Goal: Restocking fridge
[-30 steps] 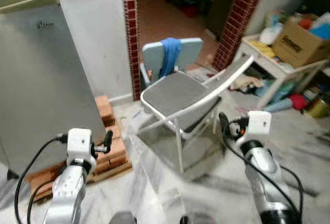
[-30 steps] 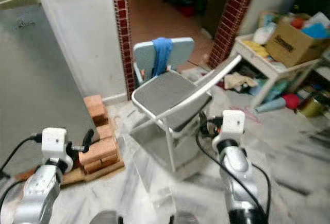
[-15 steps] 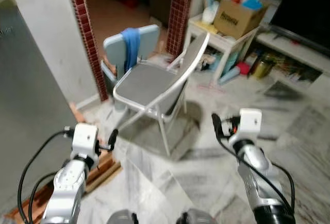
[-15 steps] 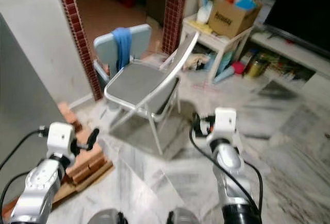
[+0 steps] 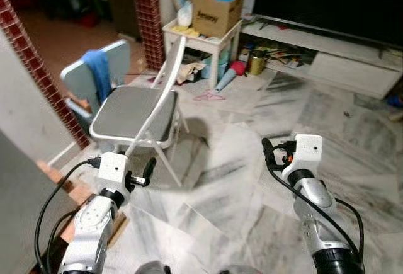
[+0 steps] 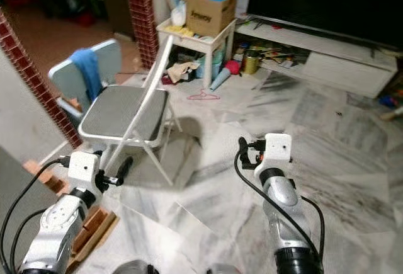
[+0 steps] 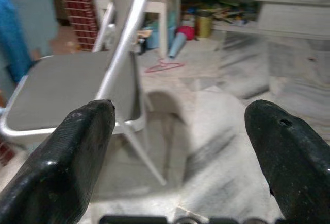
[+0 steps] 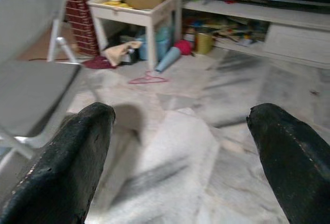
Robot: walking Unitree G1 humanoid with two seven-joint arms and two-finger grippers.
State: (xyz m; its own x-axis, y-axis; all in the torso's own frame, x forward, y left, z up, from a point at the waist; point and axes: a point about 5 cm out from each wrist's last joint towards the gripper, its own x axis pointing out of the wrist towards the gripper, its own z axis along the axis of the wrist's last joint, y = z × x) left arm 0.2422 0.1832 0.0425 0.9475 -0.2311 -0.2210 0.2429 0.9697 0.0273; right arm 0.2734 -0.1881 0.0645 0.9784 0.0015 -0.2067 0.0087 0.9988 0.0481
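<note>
A: Which step is this? Both arms are up, left gripper and right gripper with jaws wide apart, nothing held.

B: Looks like walking, hunting stock. Fridge at the left edge — folding chair at 11 o'clock, cluttered small desk at 12. Next: spot groceries, approach.
</note>
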